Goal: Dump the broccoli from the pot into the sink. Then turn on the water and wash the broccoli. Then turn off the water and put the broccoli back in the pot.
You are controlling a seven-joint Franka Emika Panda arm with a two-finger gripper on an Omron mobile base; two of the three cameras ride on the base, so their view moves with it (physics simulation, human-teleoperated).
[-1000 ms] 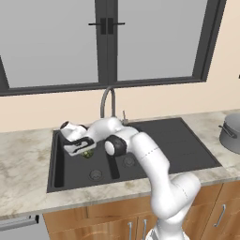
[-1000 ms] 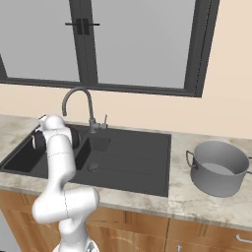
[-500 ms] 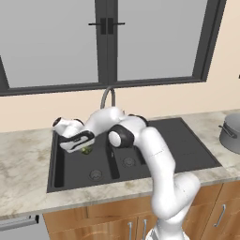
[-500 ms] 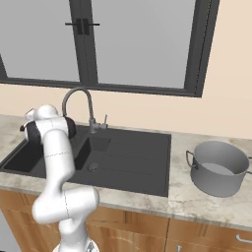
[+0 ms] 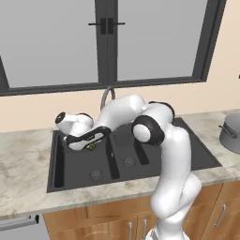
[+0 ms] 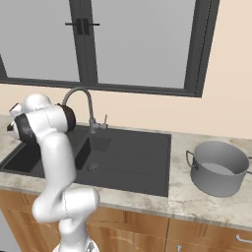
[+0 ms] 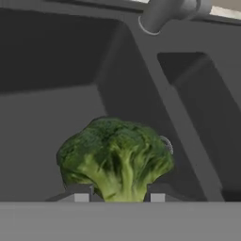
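Gripper (image 5: pixel 90 144) hung over large left basin of sink (image 5: pixel 70 159), jaws pinched narrow on broccoli (image 5: pixel 90 146), stem between fingertips (image 7: pixel 79 192), floret raised clear of basin floor. Faucet (image 6: pixel 81 101) stood behind the divider, spout over the basins. Pot (image 6: pixel 218 167) sat upright on counter (image 6: pixel 197 202), well right of sink.

The white Franka arm with dark joints arches up from its base, elbow high, and reaches far to its left, forearm sloping down. Its two-finger gripper (image 5: pixel 89 144) hangs low, the dark fingertips (image 7: pixel 80 193) pinched in close on either side of a green stalk.
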